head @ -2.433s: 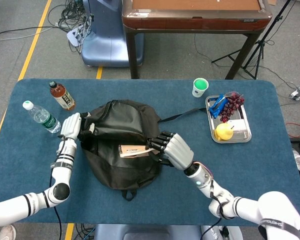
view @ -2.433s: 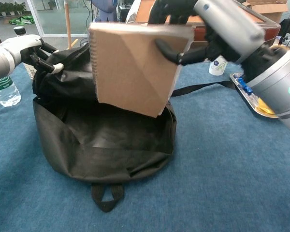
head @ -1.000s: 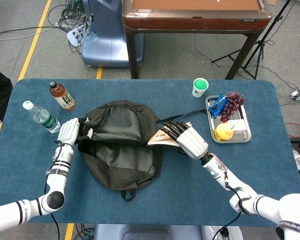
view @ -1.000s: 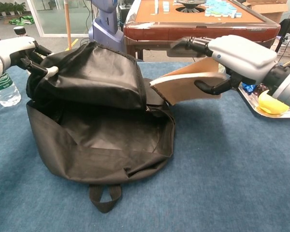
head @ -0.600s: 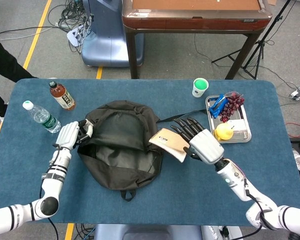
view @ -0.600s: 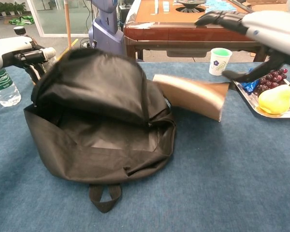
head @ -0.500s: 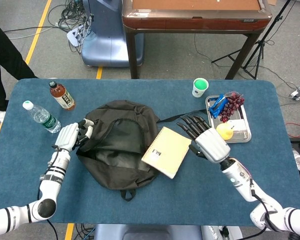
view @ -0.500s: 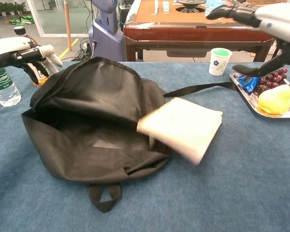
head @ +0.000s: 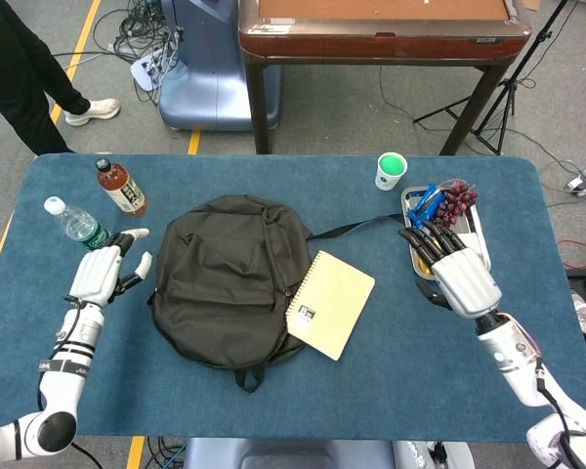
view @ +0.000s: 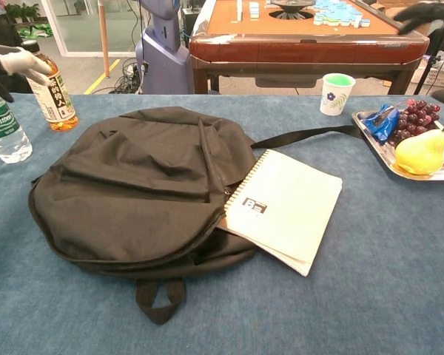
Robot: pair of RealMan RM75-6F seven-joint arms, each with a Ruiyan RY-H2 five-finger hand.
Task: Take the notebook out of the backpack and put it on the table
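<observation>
The cream spiral notebook (head: 330,303) (view: 285,205) lies flat on the blue table (head: 371,391), its left corner overlapping the edge of the black backpack (head: 225,278) (view: 137,185). The backpack lies collapsed with its flap down. My right hand (head: 454,274) hovers open to the right of the notebook, fingers spread, beside the metal tray, holding nothing. Only its fingertips (view: 418,11) show in the chest view. My left hand (head: 103,272) is open to the left of the backpack, apart from it, with several fingers visible at the chest view's left edge.
A clear water bottle (head: 80,227) and a brown tea bottle (head: 121,187) stand at the left. A paper cup (head: 391,171) and a metal tray (head: 474,230) with grapes, a pear and a blue item sit at the right. A person's legs (head: 24,78) stand beyond the far-left corner.
My right hand let go of the notebook, which dropped flat by the backpack, and moved right toward the tray. My left hand released the flap and drew back left; the backpack collapsed.
</observation>
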